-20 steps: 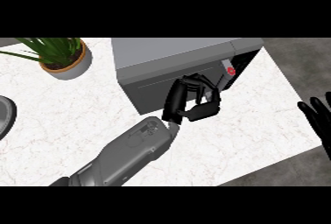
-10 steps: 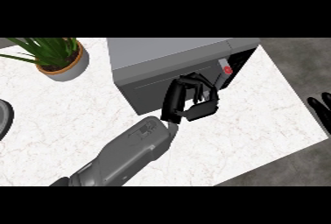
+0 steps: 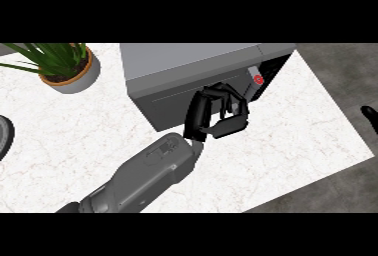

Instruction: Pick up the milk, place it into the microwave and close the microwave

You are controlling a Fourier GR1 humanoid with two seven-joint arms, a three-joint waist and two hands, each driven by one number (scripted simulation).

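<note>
The grey microwave (image 3: 192, 65) stands at the back of the white counter, its door looking shut, with a red button (image 3: 258, 79) on the control panel at its right end. My left hand (image 3: 221, 116) rests against the front of the door near that panel, fingers relaxed and holding nothing; its grey forearm (image 3: 140, 175) comes in from the lower left. Of my right hand (image 3: 370, 114) only dark fingertips show at the right edge, beyond the counter. No milk shows anywhere in this view.
A potted green plant (image 3: 65, 65) stands at the back left. A dark round rim (image 3: 4, 136) pokes in at the left edge. The counter's right edge (image 3: 336, 107) runs diagonally beside the microwave, dark floor past it.
My right hand has slid rightward until only its fingertips remain in view. The left hand has stayed at the microwave door, barely shifting.
</note>
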